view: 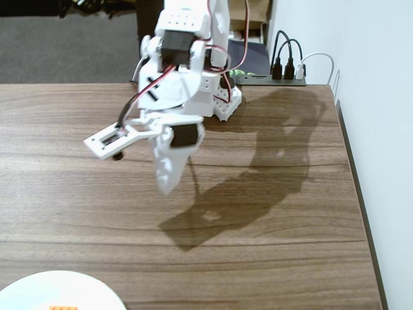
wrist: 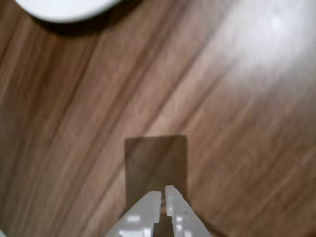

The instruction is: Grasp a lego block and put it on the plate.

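Observation:
The orange lego block (view: pixel 63 307) lies on the white plate (view: pixel 39 290) at the bottom left edge of the fixed view; only its top strip shows. The plate's rim also shows at the top left of the wrist view (wrist: pixel 64 9). My white gripper (view: pixel 166 187) hangs above the bare wooden table, well back from the plate and to its right in the fixed view. In the wrist view the gripper (wrist: pixel 163 190) has its two fingers nearly touching, with nothing between them.
The arm's base (view: pixel 222 103) stands at the back of the wooden table. A power strip with black and white plugs (view: pixel 284 71) lies at the back right. The table's right edge (view: pixel 358 194) runs beside a white wall.

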